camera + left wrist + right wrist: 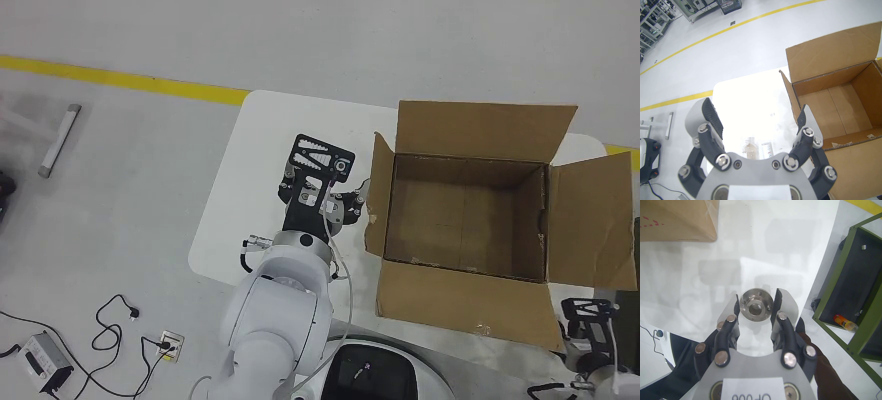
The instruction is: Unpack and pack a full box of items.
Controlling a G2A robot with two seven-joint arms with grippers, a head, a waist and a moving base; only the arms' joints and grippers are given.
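Two states — left claw (755, 104) spread wide over table (753, 91), right claw (757, 300) half open around metal flange (755, 308).

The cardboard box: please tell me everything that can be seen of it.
The cardboard box is of brown corrugated board and stands upright on the right part of the white table, with its top open. Its far, left and right flaps stand open, leaning outward. The inner floor that shows is bare, with a seam across it. Torn paper shreds cling to the near rim. Only the table touches it.
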